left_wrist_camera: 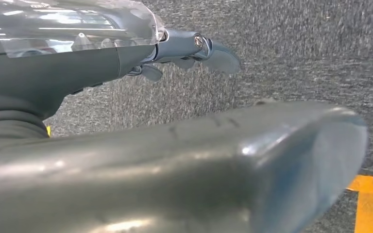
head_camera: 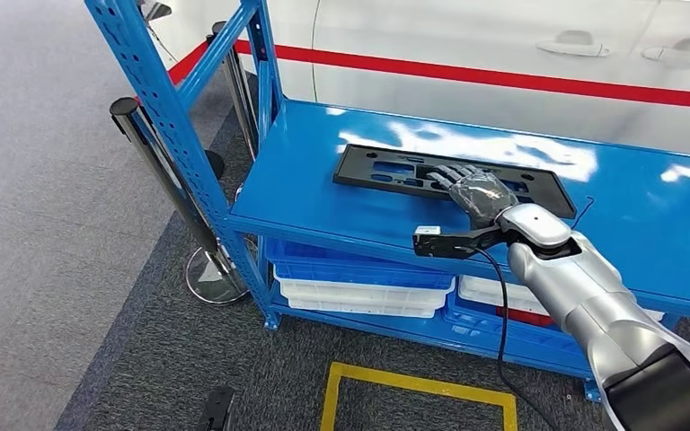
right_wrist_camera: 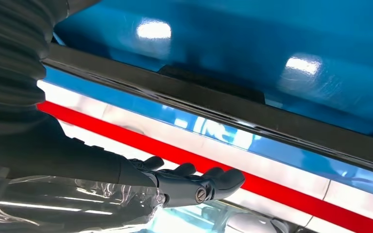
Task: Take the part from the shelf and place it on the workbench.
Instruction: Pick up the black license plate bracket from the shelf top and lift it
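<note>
A blue metal shelf rack with perforated uprights stands on grey carpeted floor. On its glossy top shelf lies a flat black plastic part with rectangular cut-outs, set lengthwise near the middle. The level below holds blue bins and white trays side by side. A yellow outlined square is marked on the floor before the rack.
</note>
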Available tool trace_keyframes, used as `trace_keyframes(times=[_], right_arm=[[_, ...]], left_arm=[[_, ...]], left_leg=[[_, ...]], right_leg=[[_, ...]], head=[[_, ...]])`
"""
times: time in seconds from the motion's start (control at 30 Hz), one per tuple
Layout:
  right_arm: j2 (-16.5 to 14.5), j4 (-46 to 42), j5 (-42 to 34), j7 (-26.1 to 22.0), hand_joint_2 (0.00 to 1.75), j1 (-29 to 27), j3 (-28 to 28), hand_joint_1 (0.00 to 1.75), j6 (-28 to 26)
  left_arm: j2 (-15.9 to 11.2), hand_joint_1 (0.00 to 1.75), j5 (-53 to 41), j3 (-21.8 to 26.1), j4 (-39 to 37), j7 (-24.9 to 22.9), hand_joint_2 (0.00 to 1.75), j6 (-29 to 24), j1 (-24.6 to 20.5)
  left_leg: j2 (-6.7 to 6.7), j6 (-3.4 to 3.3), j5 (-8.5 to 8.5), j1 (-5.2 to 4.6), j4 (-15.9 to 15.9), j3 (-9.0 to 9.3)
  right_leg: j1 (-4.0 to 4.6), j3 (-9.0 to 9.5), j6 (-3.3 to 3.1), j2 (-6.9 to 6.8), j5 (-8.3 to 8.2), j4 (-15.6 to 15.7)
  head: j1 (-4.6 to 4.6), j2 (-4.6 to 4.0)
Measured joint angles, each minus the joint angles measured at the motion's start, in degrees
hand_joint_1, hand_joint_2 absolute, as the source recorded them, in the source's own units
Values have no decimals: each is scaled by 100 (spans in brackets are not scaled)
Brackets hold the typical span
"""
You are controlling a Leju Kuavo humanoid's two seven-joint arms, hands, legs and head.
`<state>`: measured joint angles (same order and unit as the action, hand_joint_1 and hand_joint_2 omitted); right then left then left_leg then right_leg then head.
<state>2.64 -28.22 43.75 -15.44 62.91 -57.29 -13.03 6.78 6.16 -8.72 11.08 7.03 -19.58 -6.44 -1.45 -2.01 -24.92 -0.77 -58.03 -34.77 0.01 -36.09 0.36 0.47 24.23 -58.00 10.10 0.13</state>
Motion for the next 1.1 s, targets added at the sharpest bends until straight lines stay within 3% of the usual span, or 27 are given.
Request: trace_keyframes(times=[0.27, 0.4, 0.47, 0.53, 0.57, 0.6, 0.63, 0.7, 0.77, 0.83, 1.0, 1.1], right_arm=[[0, 67, -14, -21, 175, -84, -83, 0, -78], [3, 80, -40, -38, 175, -86, -111, 0, -85], [9, 84, -69, -45, 175, -79, -117, 0, -84], [14, 93, -87, -53, 175, -106, -125, 0, -83], [18, 101, -91, -55, 175, -137, -132, 0, -81], [22, 111, -94, -57, 175, -168, -142, 0, -82], [26, 123, -97, -58, 175, -190, -152, 0, -84], [30, 139, -100, -58, 175, -203, -169, 0, -92], [32, 152, -104, -60, 175, -203, -184, 0, -98], [37, 165, -111, -68, 175, -215, -201, 0, -100], [56, 181, -145, -89, 175, -228, -226, 0, -94], [70, 180, -185, -98, 175, -238, -244, 0, -90]], left_arm=[[-4, 0, 34, 3, 0, -4, 0, 93, 9], [-9, 0, 99, 19, 0, 33, 0, 97, 21], [-9, 0, 113, 28, 0, 44, 0, 90, 23], [-11, 0, 109, 37, 0, 51, 0, 80, 23], [-11, 0, 107, 39, 0, 52, 0, 79, 26], [-11, 0, 107, 40, 0, 52, 0, 79, 34], [-12, 0, 107, 40, 0, 52, 0, 81, 46], [-15, 0, 107, 42, 0, 60, 0, 89, 74], [-26, 0, 108, 44, 0, 70, 0, 98, 88], [-39, 0, 108, 48, 0, 73, 0, 111, 104], [-84, 0, 110, 54, 0, 75, 0, 155, 138], [-94, 0, 116, 78, 0, 70, 0, 144, 139]], left_leg=[[1, 29, 11, 11, 4, 11], [16, -68, 53, 4, 116, 98], [36, -98, 96, 40, 238, 201], [46, -107, 91, 36, 251, 239], [45, -102, 80, 38, 245, 247], [41, -91, 63, 42, 233, 255], [36, -73, 37, 49, 209, 264], [29, -16, -53, 67, 112, 274], [27, 54, -151, 61, -9, 245], [25, 111, -190, 47, -38, 230], [29, 33, -184, 42, 41, 287], [30, 37, -182, 46, 65, 301]], right_leg=[[-6, 13, -13, -1, -13, 0], [-15, 51, 60, -6, -10, 20], [-14, -89, 88, -11, 200, -336], [-42, -465, 116, -14, 525, -1084], [-60, -646, 133, -16, 611, -1403], [-81, -740, 150, -18, 589, -1532], [-103, -725, 165, -19, 459, -1443], [-141, -418, 189, -26, 55, -741], [-140, -166, 156, -16, -128, -202], [-115, -135, 81, 1, -100, -129], [-113, -110, 13, 31, -111, -67], [-100, -109, -7, 34, -99, -70]], head=[[0, -1], [0, -1], [-1, -1], [-1, -1], [-1, -1], [-1, -1], [-1, -1], [-1, -1], [2, -1], [7, 0], [11, 0], [11, 0]])
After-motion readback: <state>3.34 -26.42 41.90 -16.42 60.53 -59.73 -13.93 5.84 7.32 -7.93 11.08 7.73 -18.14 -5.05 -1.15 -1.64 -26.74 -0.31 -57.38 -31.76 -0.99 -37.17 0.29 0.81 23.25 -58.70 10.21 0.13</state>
